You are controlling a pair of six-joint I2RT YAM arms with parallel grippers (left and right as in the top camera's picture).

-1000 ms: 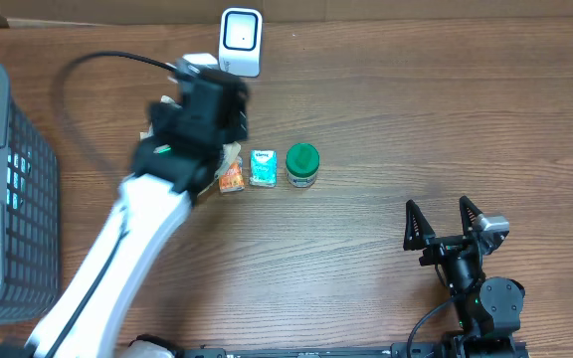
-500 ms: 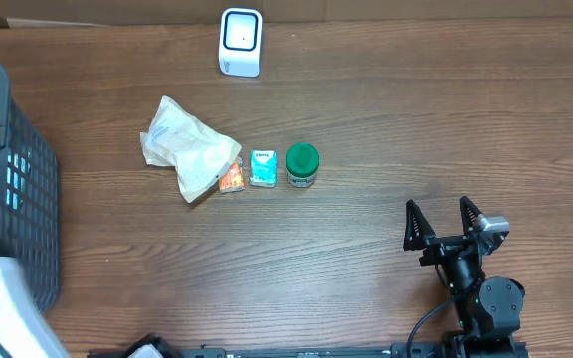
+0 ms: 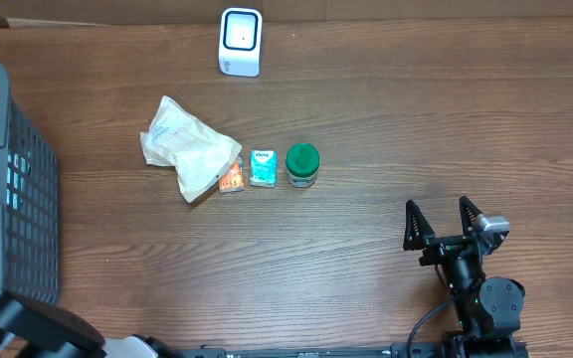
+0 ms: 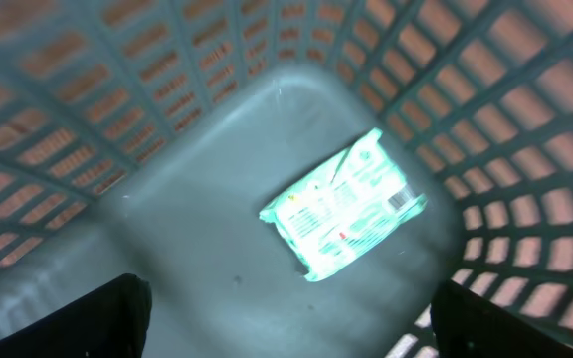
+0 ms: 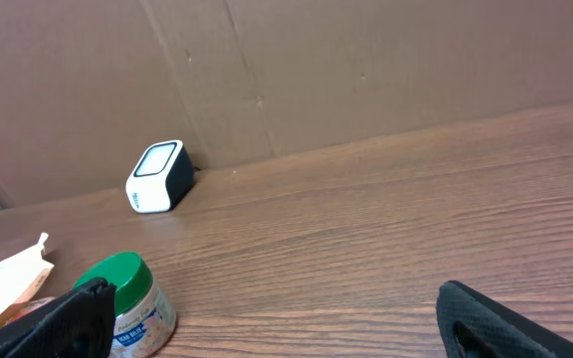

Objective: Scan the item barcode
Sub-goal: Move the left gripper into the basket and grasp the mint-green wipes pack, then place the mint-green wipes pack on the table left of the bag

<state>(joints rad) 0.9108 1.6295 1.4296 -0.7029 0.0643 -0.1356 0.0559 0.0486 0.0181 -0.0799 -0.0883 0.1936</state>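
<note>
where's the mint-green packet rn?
Left wrist view: the mint-green packet lies on the floor of the grey basket, near its right wall. Overhead, that basket sits at the table's far left.

Dark brown wood-grain tabletop (image 3: 416, 129) here. Small white box-shaped scanner (image 3: 240, 42) sits at the far edge and a grey plastic mesh basket (image 3: 13, 199) on the left. Mid-table there's a row: crinkly white plastic bag (image 3: 187, 147), tiny orange packet (image 3: 232, 178), little teal packet (image 3: 263, 167), green-lidded round jar (image 3: 302, 165).

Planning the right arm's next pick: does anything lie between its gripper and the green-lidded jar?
Nothing visible does. Only bare wooden table lies between the open right gripper and the green-lidded jar; the small teal packet sits beyond it.
</note>
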